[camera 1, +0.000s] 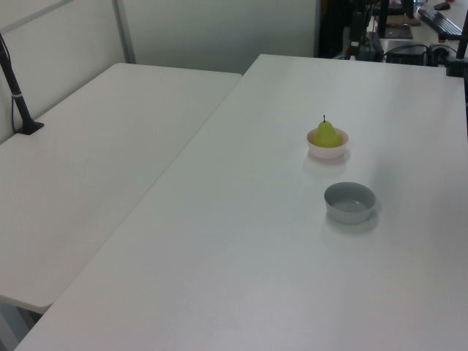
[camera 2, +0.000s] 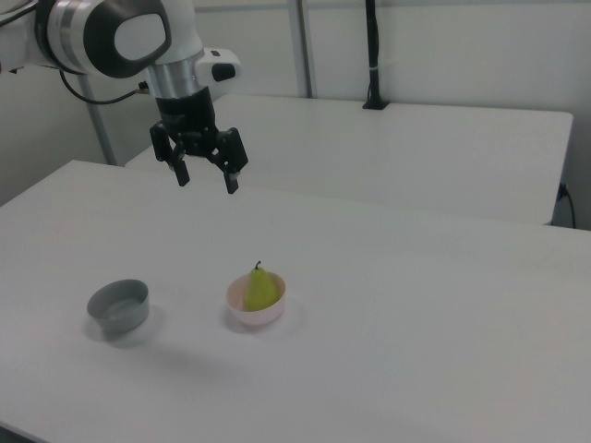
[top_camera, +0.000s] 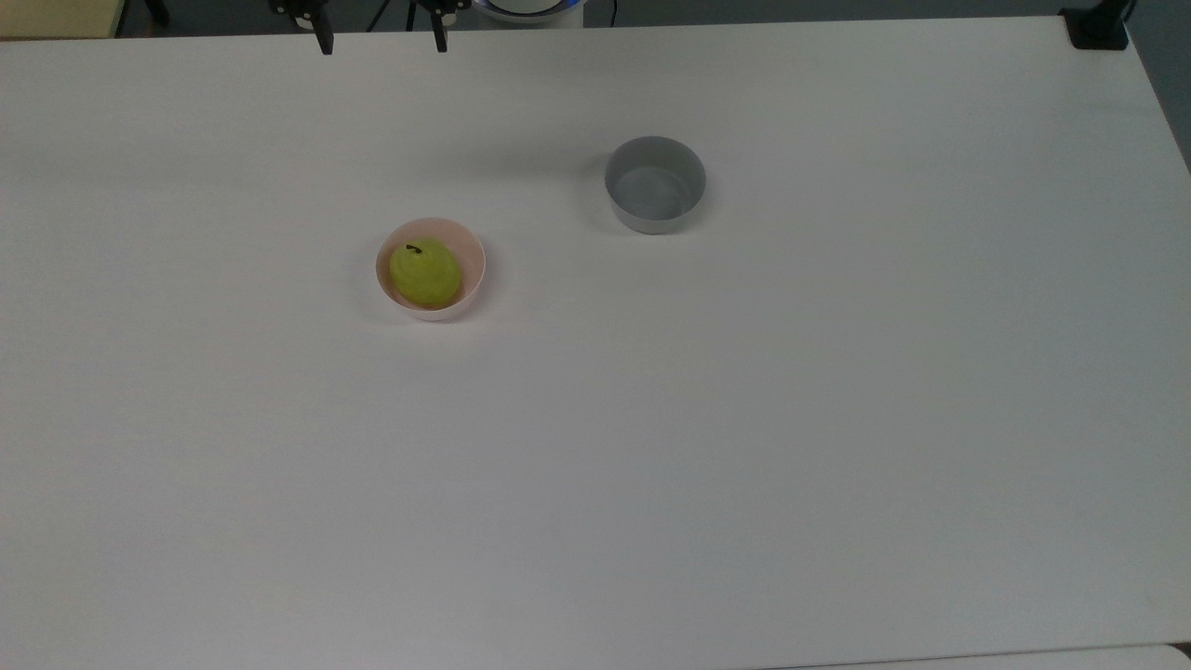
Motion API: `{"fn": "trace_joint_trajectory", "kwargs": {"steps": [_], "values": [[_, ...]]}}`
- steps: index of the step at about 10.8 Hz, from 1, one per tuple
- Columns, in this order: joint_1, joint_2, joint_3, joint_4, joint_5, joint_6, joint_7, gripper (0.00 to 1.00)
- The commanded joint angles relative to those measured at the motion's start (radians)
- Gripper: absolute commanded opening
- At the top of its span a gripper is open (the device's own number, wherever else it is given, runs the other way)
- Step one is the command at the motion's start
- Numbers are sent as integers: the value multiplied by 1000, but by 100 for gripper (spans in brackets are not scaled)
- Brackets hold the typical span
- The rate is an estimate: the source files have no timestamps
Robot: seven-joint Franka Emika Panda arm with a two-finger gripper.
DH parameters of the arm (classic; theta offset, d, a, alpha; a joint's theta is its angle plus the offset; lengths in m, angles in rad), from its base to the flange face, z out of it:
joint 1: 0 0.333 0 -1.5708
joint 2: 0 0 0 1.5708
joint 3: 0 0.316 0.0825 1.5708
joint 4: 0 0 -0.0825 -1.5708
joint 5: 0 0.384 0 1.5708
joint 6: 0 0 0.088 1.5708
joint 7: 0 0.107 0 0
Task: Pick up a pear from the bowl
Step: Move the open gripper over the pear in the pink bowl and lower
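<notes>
1. Landmark is the pink bowl [top_camera: 431, 268] [camera 1: 327, 144] [camera 2: 257, 302], sitting on the white bench [top_camera: 744, 419] [camera 1: 292, 241] [camera 2: 416, 305]. No brand, label or writing is readable on anything.
2. In the right view, nearest to the camera are the pink bowl and, to the right view's left of it, the grey bowl [camera 2: 118, 307], both on the bench and well apart from each other, not touching.
3. The pear [camera 2: 260, 288] [top_camera: 425, 273] [camera 1: 327, 134] is inside the pink bowl, yellow-green, standing upright, its dark stem pointing up above the rim.
4. The grey bowl [top_camera: 655, 183] [camera 1: 350, 202] has straight sides and nothing in it; in the top view it is up and to the top view's right of the pink bowl.
5. Farther back in the right view, the claw [camera 2: 205, 175] hangs in the air well above the pink bowl, up and to the right view's left of it, touching nothing.
6. Claw fingers spread wide, pointing down, nothing held. In the top view the claw [top_camera: 381, 42] is at the top edge, beyond the pink bowl.
7. Behind the claw is the white arm [camera 2: 120, 37], dark wrist section above the fingers.
8. Farthest back, a second white table [camera 2: 416, 148] [camera 1: 88, 161] with a black post [camera 2: 372, 55] standing on it.
</notes>
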Motion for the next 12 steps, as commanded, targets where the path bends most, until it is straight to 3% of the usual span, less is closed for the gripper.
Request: {"fn": "trace_joint_trajectory", "kwargs": {"steps": [1, 4, 9, 12], "values": [[5, 18, -16, 10, 2, -23, -215, 100], [3, 71, -14, 7, -61, -6, -266, 100], [11, 101, -16, -177, -53, 289, -257, 100], [17, 169, -16, -188, -29, 354, -207, 100]]}}
